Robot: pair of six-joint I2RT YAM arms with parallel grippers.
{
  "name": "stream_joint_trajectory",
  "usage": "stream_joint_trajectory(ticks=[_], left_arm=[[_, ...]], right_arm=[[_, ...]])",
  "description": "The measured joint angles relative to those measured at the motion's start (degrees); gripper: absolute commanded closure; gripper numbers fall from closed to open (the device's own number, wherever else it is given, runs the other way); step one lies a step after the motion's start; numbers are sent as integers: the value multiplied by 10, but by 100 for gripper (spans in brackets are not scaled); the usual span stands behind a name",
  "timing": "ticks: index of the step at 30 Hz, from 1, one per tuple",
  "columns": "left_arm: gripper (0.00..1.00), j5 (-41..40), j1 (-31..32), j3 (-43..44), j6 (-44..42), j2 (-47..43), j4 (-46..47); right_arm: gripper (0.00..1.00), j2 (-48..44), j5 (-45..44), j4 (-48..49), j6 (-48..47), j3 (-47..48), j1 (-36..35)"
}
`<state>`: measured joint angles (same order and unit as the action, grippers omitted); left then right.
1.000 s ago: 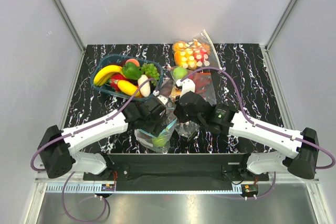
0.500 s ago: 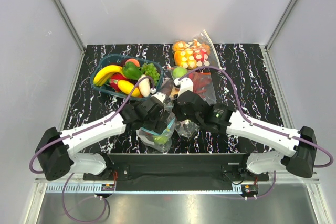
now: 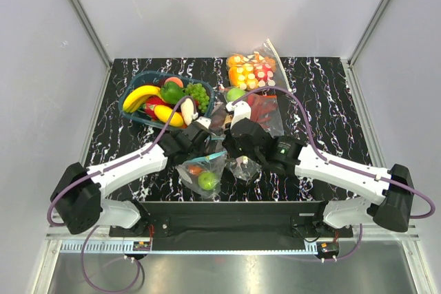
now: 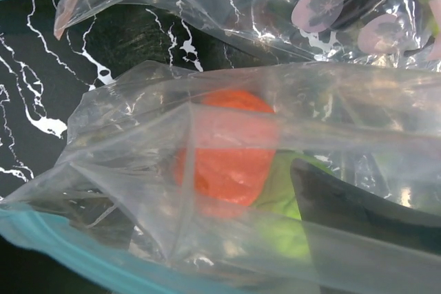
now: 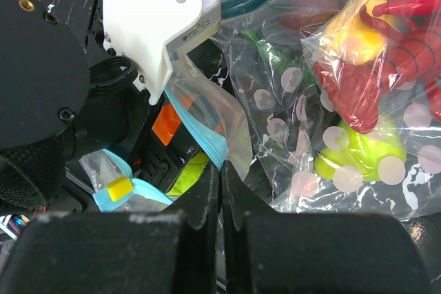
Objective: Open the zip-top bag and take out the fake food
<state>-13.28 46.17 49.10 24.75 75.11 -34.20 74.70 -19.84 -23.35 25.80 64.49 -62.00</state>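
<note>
Sitting just on the near side of the left tool [image 3: 207, 144], almost under its tip, and a touch to the left of the right tool [image 5: 220, 182], the zip-top bag [image 3: 204, 171] is bunched up between the two arms. Inside is the fake food: a red-orange peach [image 4: 227, 149] tight against a green round fruit [image 4: 286, 204], both filling the left wrist view through the clear film. The teal zipper strip [image 4: 62, 249] runs along the bag edge nearest that camera.

On the right tool, the fingers are all but together with only a hairline gap, and the bag's clear lip runs straight down into it, so it has the bag by the mouth. On the left tool, one dark finger [image 4: 365, 204] shows behind the plastic, but whether it is clamped I cannot tell.

Beyond the right tool lies the pepper bag [image 5: 372, 80]. Past the left tool, a blue basket [image 3: 131, 96] of fruit stands on the dark marbled surface [image 3: 324, 101].
</note>
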Motion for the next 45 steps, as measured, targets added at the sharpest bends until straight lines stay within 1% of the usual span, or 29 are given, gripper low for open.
stream_joint_trajectory(ticks=[8,10,12,13,15,16,17,23,31,36,45], left_arm=[[18,22,-5,-6,-6,24,21],[27,30,-4,-13,-7,35,28],[41,33,-4,-18,-9,39,28],[46,32,-4,-19,-7,39,28],[51,32,-5,-19,-11,39,27],[56,32,-4,-19,-14,38,26],[58,32,-4,-19,-14,38,26],[62,39,0,3,-25,26,-3],[61,70,2,72,-30,-42,-31],[61,89,2,108,-37,-61,-47],[61,127,2,148,-48,-97,-94]], right_arm=[[96,2,0,0,0,-1,0],[96,3,0,0,0,-3,0],[96,3,0,0,0,-8,0],[96,3,-1,-1,0,-9,0],[96,3,-2,0,0,-9,0],[96,3,-3,0,0,-9,0],[96,3,-3,0,0,-10,0],[96,3,-7,0,0,-10,0],[96,4,-18,-1,0,-10,0],[96,16,-20,-2,0,-10,0],[96,23,-22,-9,0,-10,0]])
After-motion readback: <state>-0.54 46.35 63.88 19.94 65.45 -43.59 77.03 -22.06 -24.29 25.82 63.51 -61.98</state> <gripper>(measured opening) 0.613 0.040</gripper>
